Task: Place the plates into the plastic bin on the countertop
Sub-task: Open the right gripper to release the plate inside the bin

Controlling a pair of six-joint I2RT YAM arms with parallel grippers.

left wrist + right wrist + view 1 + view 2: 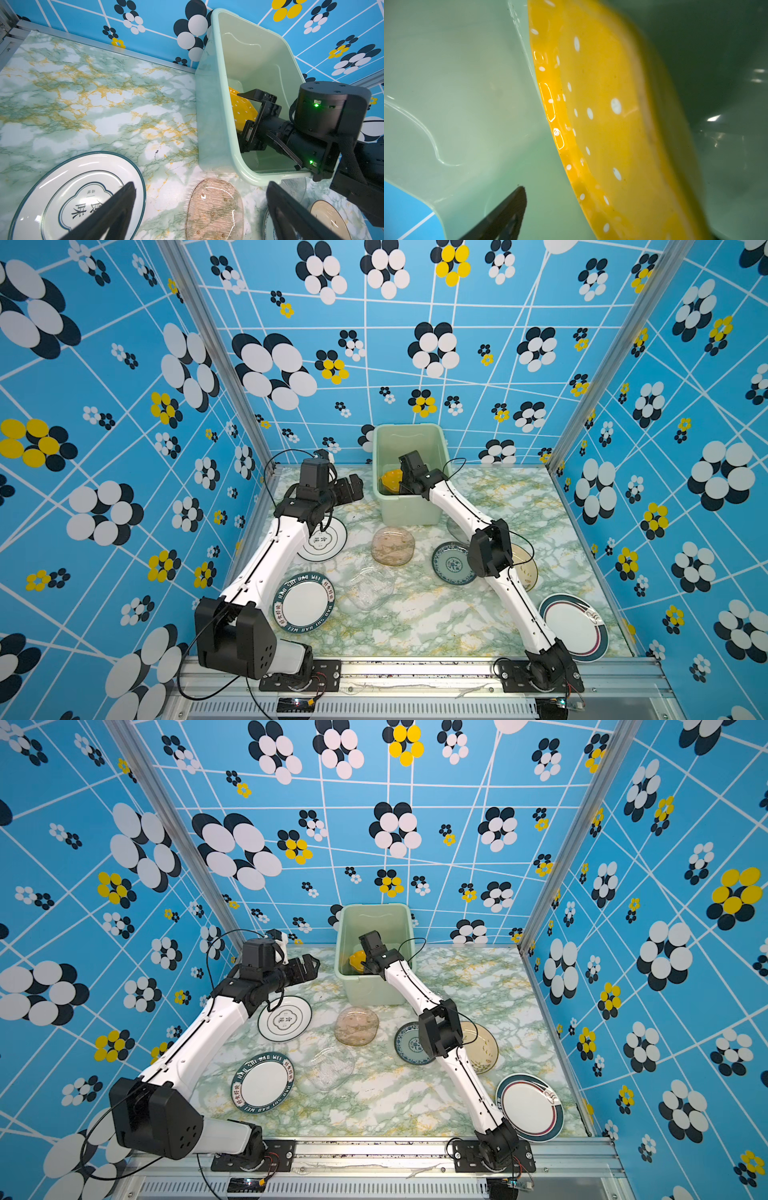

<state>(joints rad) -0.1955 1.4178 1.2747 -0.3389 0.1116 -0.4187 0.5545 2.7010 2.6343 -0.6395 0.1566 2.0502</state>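
Right tool (242, 119) sits inside the bin (407, 510), jaws apart. The tilted yellow plate (602, 124) is just beside its visible finger, not touching. Left tool (200, 187) hangs wide apart above the surface (104, 104).

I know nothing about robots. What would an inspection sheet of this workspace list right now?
Surface: marble-pattern countertop, eight plates spread on it.
Job's things: mint-green plastic bin holds the yellow dotted plate, tilted. Outside: character-marked white plate, lettered-rim plate, red-striped plate, blue-patterned plate, cream plate, brown glass plate, clear glass plate, grey glass plate partly under the right arm.
Clutter: nothing seen.
Grippers: left gripper open, empty, above the countertop; right gripper open inside the bin beside the yellow dotted plate.
Cables: black cables loop at both wrists.
Surroundings: blue flowered walls, aluminium frame posts.
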